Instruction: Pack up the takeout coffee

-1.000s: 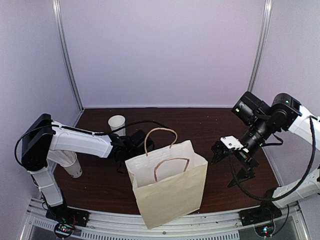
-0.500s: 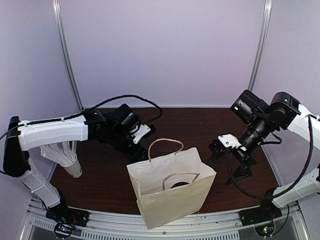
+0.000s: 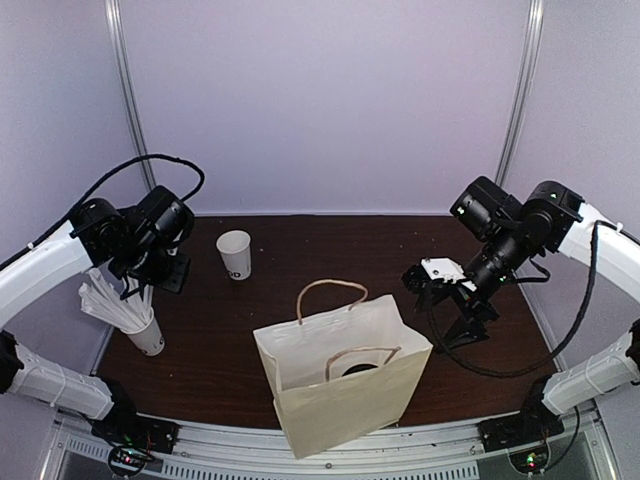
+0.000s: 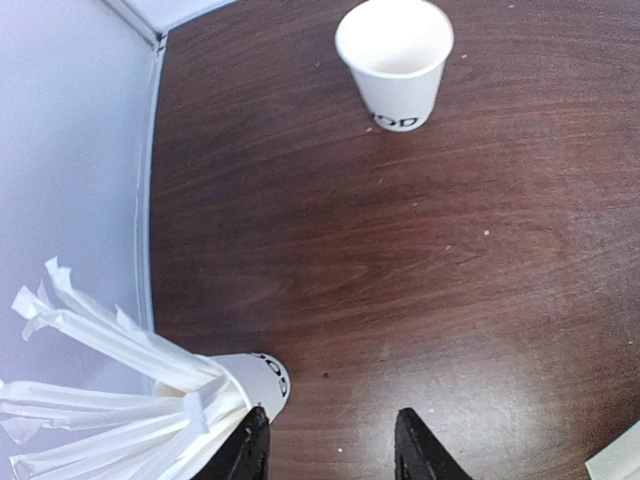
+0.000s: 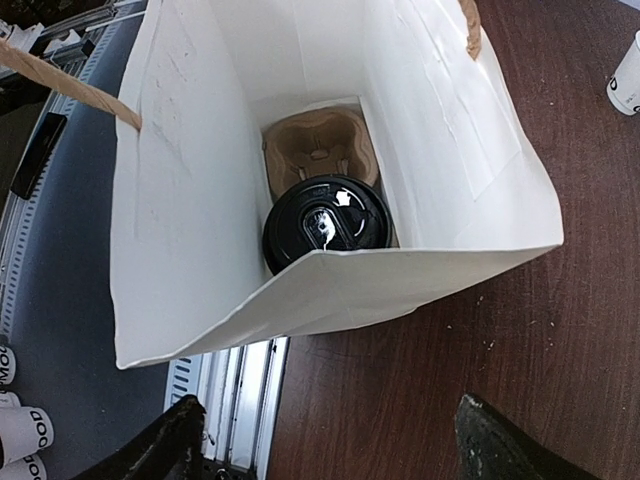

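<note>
A white paper bag with twisted handles (image 3: 340, 400) stands at the near middle of the dark wooden table (image 3: 420, 240). On its floor lies a brown moulded-pulp cup carrier (image 5: 315, 150), with the black-lidded takeout coffee (image 5: 325, 225) in its right-hand pocket. Behind and left stands an open white paper cup (image 3: 235, 253); farther left, nearer, a white cup of wrapped straws (image 3: 148, 338).

One white paper bag (image 3: 340, 390) sits to the left of the right claw (image 5: 330, 410). It holds one black-lidded coffee cup (image 5: 325, 225) and one pulp carrier (image 5: 318, 150). Ahead of the left claw (image 4: 333, 425) stands one open cup (image 4: 395, 60). Just beside that claw is one cup of straws (image 4: 255, 385).
</note>
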`<state>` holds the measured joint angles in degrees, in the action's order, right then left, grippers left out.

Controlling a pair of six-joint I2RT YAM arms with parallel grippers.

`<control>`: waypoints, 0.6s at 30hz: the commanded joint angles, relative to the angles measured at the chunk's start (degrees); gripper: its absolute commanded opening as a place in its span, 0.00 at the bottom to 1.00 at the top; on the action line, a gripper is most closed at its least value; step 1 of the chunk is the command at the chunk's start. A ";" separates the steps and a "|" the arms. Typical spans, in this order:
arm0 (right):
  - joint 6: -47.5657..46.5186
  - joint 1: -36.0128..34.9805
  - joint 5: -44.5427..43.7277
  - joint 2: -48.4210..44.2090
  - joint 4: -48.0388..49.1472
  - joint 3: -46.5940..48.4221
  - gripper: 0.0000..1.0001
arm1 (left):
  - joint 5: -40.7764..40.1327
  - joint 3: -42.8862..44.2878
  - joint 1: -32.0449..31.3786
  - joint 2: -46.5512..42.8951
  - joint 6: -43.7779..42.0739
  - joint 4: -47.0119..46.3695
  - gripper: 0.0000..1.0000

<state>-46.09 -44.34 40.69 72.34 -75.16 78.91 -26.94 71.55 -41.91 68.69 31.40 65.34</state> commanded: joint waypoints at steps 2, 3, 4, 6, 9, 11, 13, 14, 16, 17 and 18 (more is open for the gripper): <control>0.82 0.27 0.92 0.56 1.24 1.50 0.86 | -0.74 -3.35 4.51 -1.02 2.08 1.75 0.44; 0.84 0.27 1.01 0.65 1.24 1.45 0.86 | -0.94 -3.46 4.94 -0.95 1.67 1.73 0.44; 0.82 0.22 1.10 0.74 1.17 1.36 0.86 | -1.50 -3.58 5.21 -0.92 1.31 1.74 0.44; 0.82 0.23 1.21 0.83 1.37 1.04 0.86 | -1.99 -3.74 5.79 -1.03 0.67 1.48 0.44; 0.91 0.27 1.24 0.83 1.68 0.44 0.86 | -1.64 -3.31 6.21 -1.58 -0.79 0.81 0.41; 0.91 0.26 1.15 1.07 1.85 0.27 0.86 | -0.50 -1.99 6.23 -1.71 -1.67 1.04 0.39; 0.91 0.22 1.27 1.30 1.80 0.43 0.86 | 0.10 0.03 6.23 -1.80 -1.63 2.73 0.39; 0.83 0.22 1.43 1.39 1.78 0.49 0.86 | -0.44 0.93 6.23 -1.84 -1.53 3.76 0.39; 0.63 0.24 1.71 1.56 1.83 0.53 0.85 | -2.40 2.50 6.23 -2.08 -1.15 5.90 0.38; 0.49 0.22 1.76 1.64 1.88 0.54 0.86 | -3.29 2.96 6.23 -2.33 -0.95 6.74 0.38; 0.47 0.22 1.84 1.73 2.00 0.46 0.85 | -4.20 3.09 6.23 -2.66 -0.95 7.06 0.38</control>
<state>-45.80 -44.31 41.17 73.67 -73.97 78.91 -27.68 71.48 -36.10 67.85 30.76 69.36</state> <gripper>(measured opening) 0.855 0.386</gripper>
